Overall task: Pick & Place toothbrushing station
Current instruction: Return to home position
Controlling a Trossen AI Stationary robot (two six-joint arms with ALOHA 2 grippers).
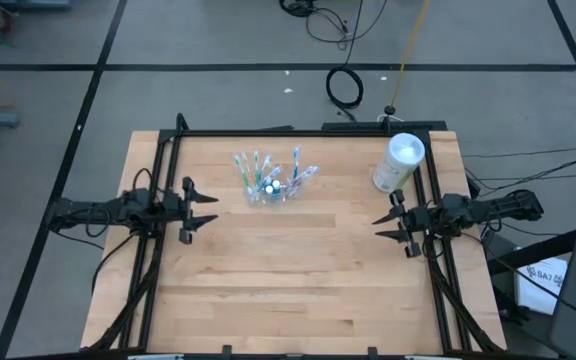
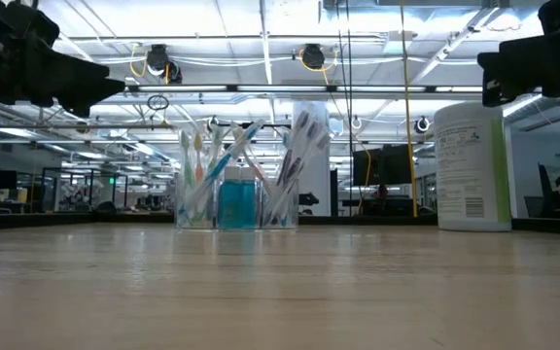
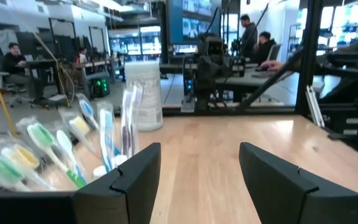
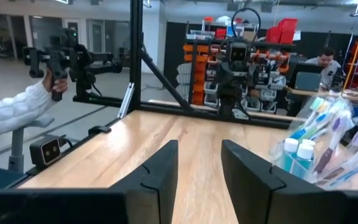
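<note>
Toothbrushes [image 1: 258,168] and small bottles stand in the clear cup [image 2: 181,216] at 12 o'clock; left jaws at 9, right jaws at 3 (both parted, empty): placement apparently complete.

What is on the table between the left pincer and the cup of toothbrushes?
Nothing: in the high view, only bare wooden table separates the left pincer from the clear cup.

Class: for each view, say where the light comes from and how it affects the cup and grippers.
High view: even light, no glare on the table; left gripper and right gripper show plainly. Low view: ceiling lights backlight the cup; the left arm and right arm are dark silhouettes. Right wrist view: dark fingers against a lit room.
</note>
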